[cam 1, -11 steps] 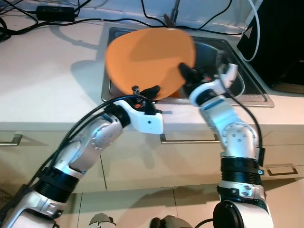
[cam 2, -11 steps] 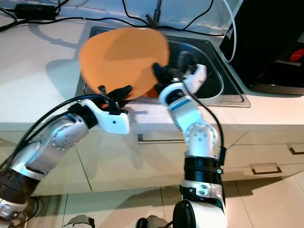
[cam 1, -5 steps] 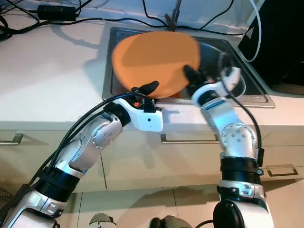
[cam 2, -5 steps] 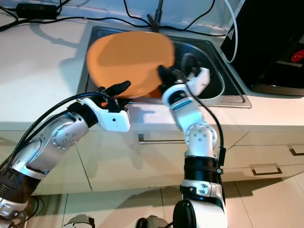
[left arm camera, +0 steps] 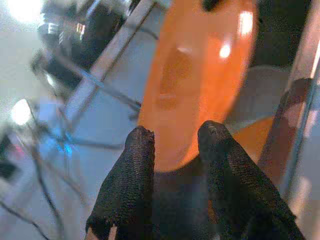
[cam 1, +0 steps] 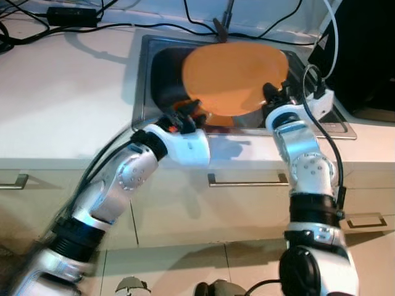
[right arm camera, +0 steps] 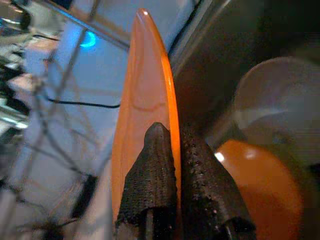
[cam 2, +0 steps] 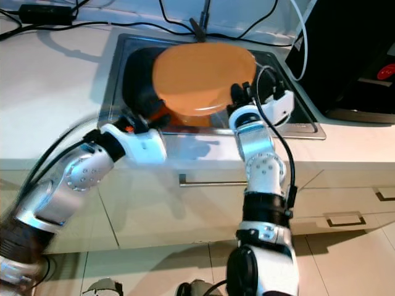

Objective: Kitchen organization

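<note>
A large orange plate [cam 1: 234, 77] hangs tilted over the steel sink [cam 1: 139, 92]. My right gripper [cam 1: 270, 94] is shut on the plate's right rim, and in the right wrist view one black finger [right arm camera: 152, 170] lies on each face of the rim. My left gripper [cam 1: 185, 112] is low at the sink's front edge, below the plate's left side. It is open, and its fingertips [left arm camera: 141, 142] hold nothing, with the plate [left arm camera: 200, 75] beyond them. Another orange dish [right arm camera: 265, 190] and a pale bowl [right arm camera: 272, 95] lie in the sink.
A black appliance [cam 1: 364, 49] stands on the counter right of the sink. Black cables [cam 1: 74, 17] and a power brick run along the back of the white counter [cam 1: 62, 92]. The faucet [cam 1: 225, 18] rises behind the sink. Drawer handles [cam 1: 247, 182] sit below.
The left gripper let go of the plate's lower edge and rose slightly. The right gripper carried the plate to the right, over the sink.
</note>
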{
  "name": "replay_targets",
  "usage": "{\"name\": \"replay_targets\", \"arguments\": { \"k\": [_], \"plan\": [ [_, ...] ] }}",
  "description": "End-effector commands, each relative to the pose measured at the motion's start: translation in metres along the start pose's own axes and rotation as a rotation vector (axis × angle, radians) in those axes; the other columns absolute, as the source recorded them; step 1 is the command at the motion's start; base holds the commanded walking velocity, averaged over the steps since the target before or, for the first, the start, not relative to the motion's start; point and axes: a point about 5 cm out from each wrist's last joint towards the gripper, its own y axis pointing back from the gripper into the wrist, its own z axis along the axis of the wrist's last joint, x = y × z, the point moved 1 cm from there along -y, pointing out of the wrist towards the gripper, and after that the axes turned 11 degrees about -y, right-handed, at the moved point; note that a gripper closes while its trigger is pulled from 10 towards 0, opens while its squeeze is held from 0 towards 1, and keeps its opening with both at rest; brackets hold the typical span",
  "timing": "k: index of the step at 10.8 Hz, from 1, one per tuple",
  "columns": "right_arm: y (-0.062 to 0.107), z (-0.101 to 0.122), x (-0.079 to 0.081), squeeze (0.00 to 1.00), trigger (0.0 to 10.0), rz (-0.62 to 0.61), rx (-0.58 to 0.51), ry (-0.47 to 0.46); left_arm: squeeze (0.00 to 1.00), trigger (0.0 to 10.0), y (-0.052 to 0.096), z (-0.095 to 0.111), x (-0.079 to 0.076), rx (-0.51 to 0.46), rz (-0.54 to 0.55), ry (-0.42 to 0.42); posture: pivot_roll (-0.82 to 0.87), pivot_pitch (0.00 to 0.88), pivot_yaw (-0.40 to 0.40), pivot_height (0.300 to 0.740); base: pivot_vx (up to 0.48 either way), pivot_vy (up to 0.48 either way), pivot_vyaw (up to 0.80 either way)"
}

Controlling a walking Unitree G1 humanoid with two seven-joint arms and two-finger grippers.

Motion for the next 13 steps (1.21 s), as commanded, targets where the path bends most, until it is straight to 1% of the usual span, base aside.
{"name": "replay_targets", "arguments": {
  "k": [1,3,4,5,8,9,11,12,13],
  "plan": [
    [-0.004,0.007,0.002,0.0,10.0,0.006,-0.038,0.071,0.0,10.0,0.001,0.001,-0.003,0.026,0.019,0.152,0.01,0.084,-0.18,0.719,0.0,0.0,0.0],
    [-0.012,0.005,-0.002,0.0,10.0,0.002,-0.036,0.166,0.0,10.0,-0.002,0.006,-0.009,0.06,0.043,0.338,0.01,0.084,-0.185,0.719,0.0,0.0,0.0],
    [-0.015,0.003,-0.002,0.0,10.0,0.006,-0.029,0.201,0.0,10.0,-0.003,0.006,-0.01,0.066,0.037,0.359,0.01,0.084,-0.185,0.719,0.0,0.0,0.0],
    [-0.023,0.001,-0.003,0.0,10.0,0.004,-0.02,0.251,0.0,10.0,-0.004,0.01,-0.01,0.068,0.032,0.412,0.01,0.084,-0.187,0.719,0.0,0.0,0.0],
    [-0.034,-0.005,-0.004,0.0,10.0,-0.02,-0.01,0.319,0.0,10.0,-0.002,0.011,-0.014,0.102,0.015,0.488,0.03,0.088,-0.197,0.719,0.0,0.0,0.0],
    [-0.036,-0.007,-0.006,0.0,10.0,-0.029,-0.007,0.34,0.0,10.0,-0.002,0.012,-0.014,0.104,0.014,0.494,0.03,0.09,-0.198,0.719,0.0,0.0,0.0],
    [-0.041,-0.014,-0.008,0.0,10.0,-0.044,0.005,0.421,0.0,10.0,-0.001,0.018,-0.018,0.114,0.0,0.556,0.04,0.1,-0.208,0.719,0.0,0.0,0.0],
    [-0.042,-0.019,-0.006,0.0,10.0,-0.033,0.018,0.467,0.0,10.0,0.0,0.02,-0.02,0.122,-0.012,0.584,0.04,0.108,-0.213,0.719,0.0,0.0,0.0],
    [-0.044,-0.025,-0.004,0.0,10.0,-0.028,0.04,0.581,0.0,10.0,0.002,0.021,-0.021,0.131,-0.012,0.602,0.05,0.119,-0.219,0.719,0.0,0.0,0.0]
  ]
}}
